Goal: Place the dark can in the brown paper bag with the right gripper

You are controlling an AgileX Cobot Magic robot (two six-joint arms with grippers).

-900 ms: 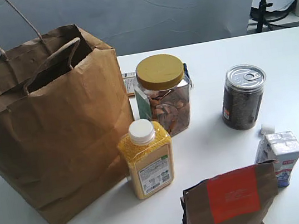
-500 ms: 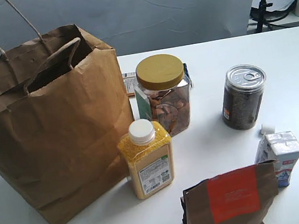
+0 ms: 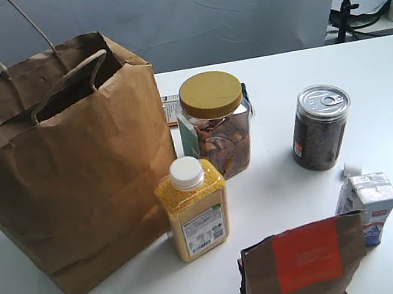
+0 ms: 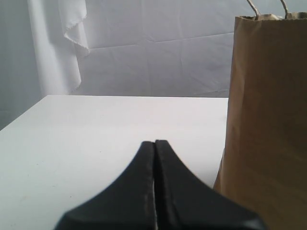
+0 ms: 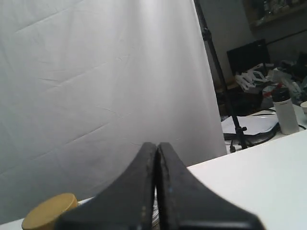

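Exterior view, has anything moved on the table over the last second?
Nothing visibly changed. The dark can stands upright in the same spot on the table, apart from the brown paper bag.

My exterior cam looks down across the table [image 3: 386, 81] toward the backdrop [image 3: 235, 8], fairly near. Left wrist cam sits low, level, close beside the brown paper bag [image 4: 268, 124]. Right wrist cam, low too, shares the yellow jar lid [image 5: 48, 212] with exterior.
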